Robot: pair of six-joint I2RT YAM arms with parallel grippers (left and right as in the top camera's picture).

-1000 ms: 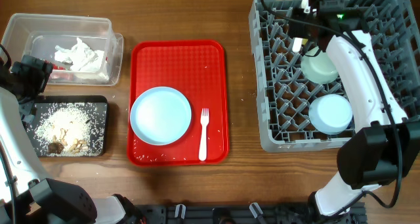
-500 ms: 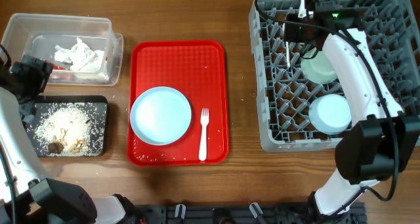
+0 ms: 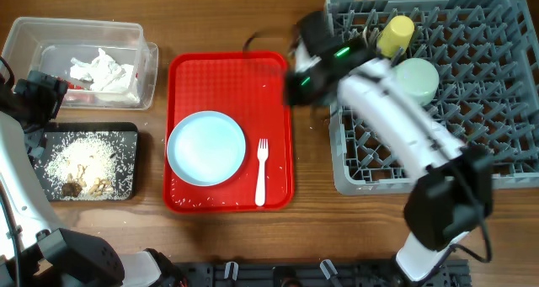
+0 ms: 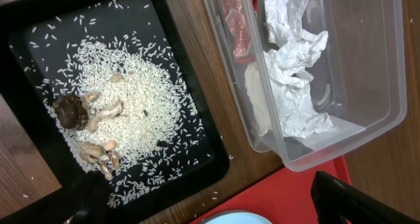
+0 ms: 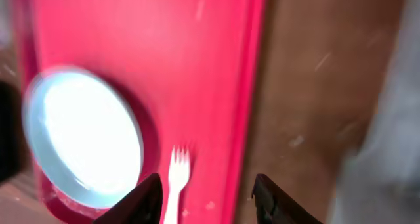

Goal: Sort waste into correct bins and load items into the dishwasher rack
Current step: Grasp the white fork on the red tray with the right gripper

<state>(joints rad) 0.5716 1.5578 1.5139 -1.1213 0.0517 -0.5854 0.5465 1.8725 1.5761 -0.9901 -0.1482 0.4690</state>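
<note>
The clear tub (image 3: pixel 25 30) holds white napkins (image 3: pixel 105 68) and a red wrapper (image 4: pixel 236 27). The black tray (image 3: pixel 126 134) holds rice (image 3: pixel 84 156) and brown scraps (image 4: pixel 72 112). The light-blue plate (image 3: pixel 206 146) and white fork (image 3: pixel 261 171) lie on the red tray (image 3: pixel 227 68). The grey rack (image 3: pixel 505 152) holds the yellow cup (image 3: pixel 396 34) and pale-green bowl (image 3: pixel 417 78). The light-blue bowl and spoon are hidden. My right gripper (image 3: pixel 296 81), blurred, is open and empty (image 5: pixel 209 191) above the red tray's right edge. My left gripper (image 4: pixel 207 184) is open and empty above the black tray.
The right arm (image 3: pixel 404 127) lies across the rack's left half. A strip of bare wood (image 3: pixel 310 152) separates the red tray from the rack. The tub and black tray stand close together at the table's left edge.
My right arm has swung left out of the rack to the red tray's right edge, and no longer holds the white spoon. The left arm has not moved.
</note>
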